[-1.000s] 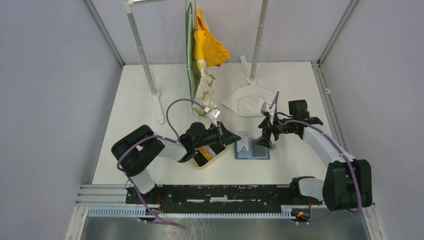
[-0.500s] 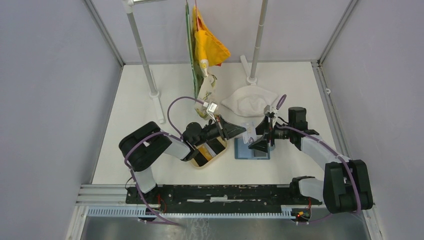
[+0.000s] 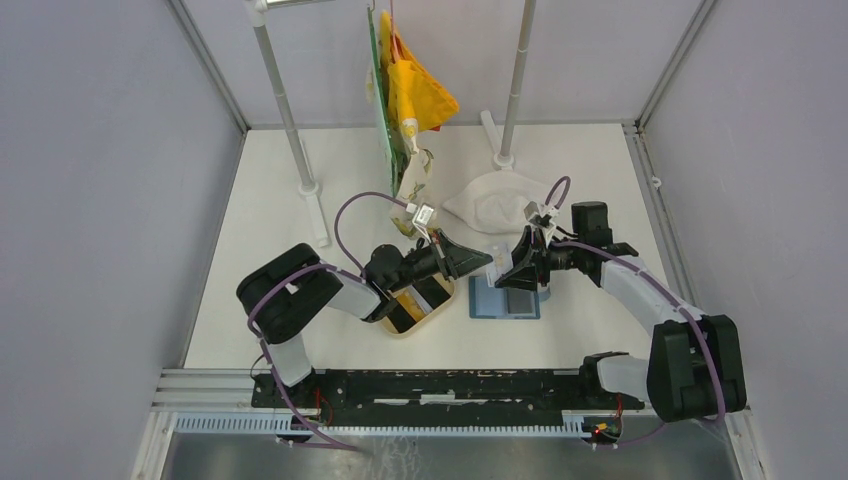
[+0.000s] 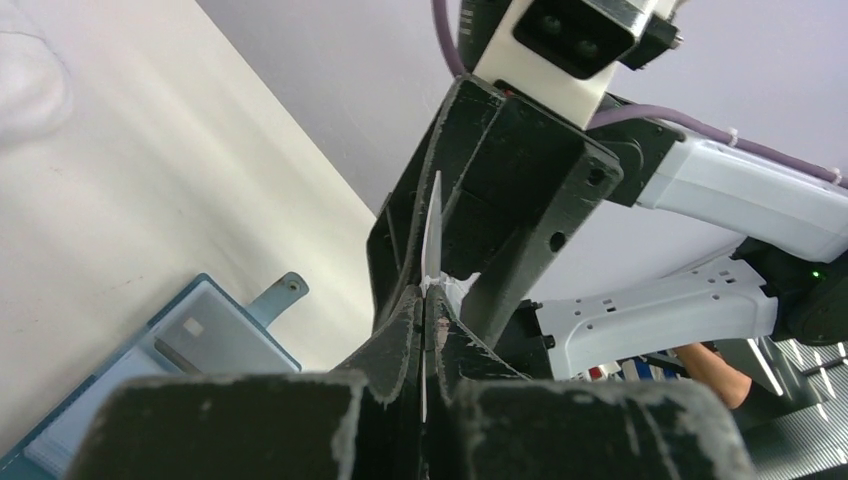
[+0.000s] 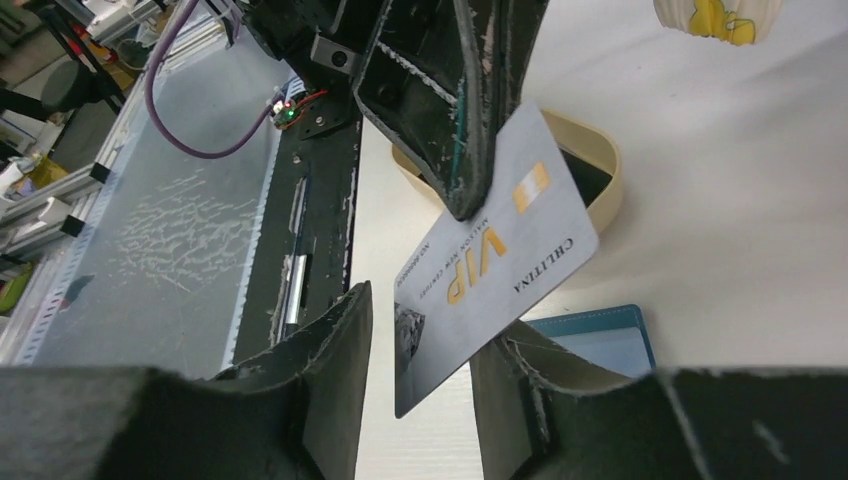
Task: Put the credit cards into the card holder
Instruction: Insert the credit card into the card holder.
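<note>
Over the blue card holder (image 3: 505, 300) on the counter (image 3: 270, 260), between the tan tray (image 3: 437, 311) and the white cloth (image 3: 490, 205), our left tool (image 3: 486, 262) pinches a credit card (image 5: 500, 255), while our right tool (image 3: 506, 270), which was down at the holder a second ago, now straddles the card with its jaws apart.

Smooth, faintly glossy plastic credit card (image 5: 490, 270)

top view fixed high above and behind the robot, looking down over the whole table (image 3: 270, 200), each wrist view a close-up looking out toward the other wrist, both sharing the card (image 4: 431, 230) between them
</note>
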